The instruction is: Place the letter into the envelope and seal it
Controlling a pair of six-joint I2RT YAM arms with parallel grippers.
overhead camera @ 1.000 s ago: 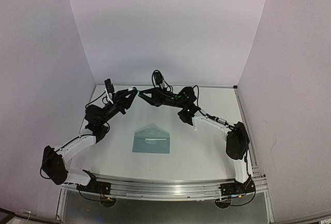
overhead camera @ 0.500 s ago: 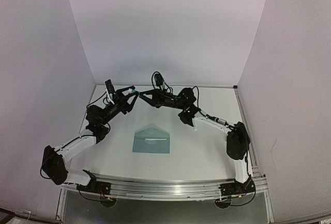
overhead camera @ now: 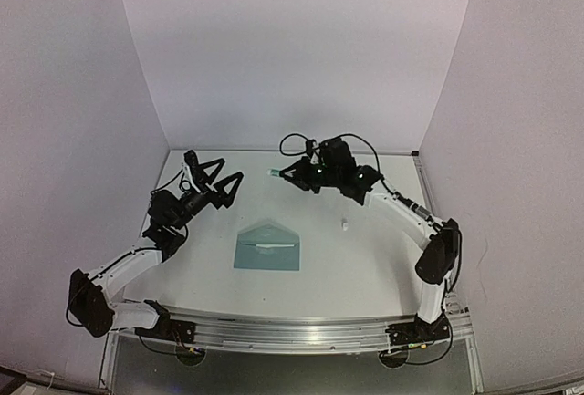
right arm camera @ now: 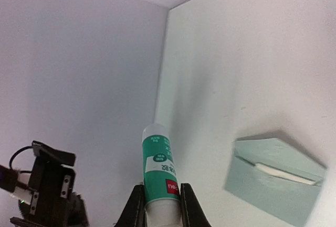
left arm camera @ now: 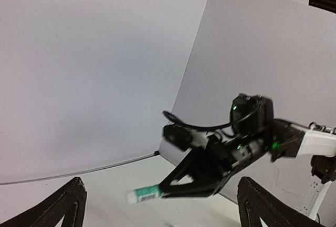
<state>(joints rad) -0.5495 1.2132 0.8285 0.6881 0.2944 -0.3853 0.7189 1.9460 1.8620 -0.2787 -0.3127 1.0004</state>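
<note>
Right tool [right arm camera: 156, 207] rightward with green-labelled glue stick [right arm camera: 157, 166]

Both arms were built alike: white, box-shaped links set between bulky matte-black joint housings. The left arm [overhead camera: 137, 258] ended in a black left gripper [overhead camera: 233, 169] with two long, tapering, wedge-shaped fingers [left arm camera: 71, 206]. The right arm [overhead camera: 411, 217] carried small green lights [left arm camera: 274, 144] on its black wrist housing, and a thin black cable [overhead camera: 294, 140] looped above it. The right gripper [overhead camera: 285, 173] was black too, with smooth, sloped edges.
</note>
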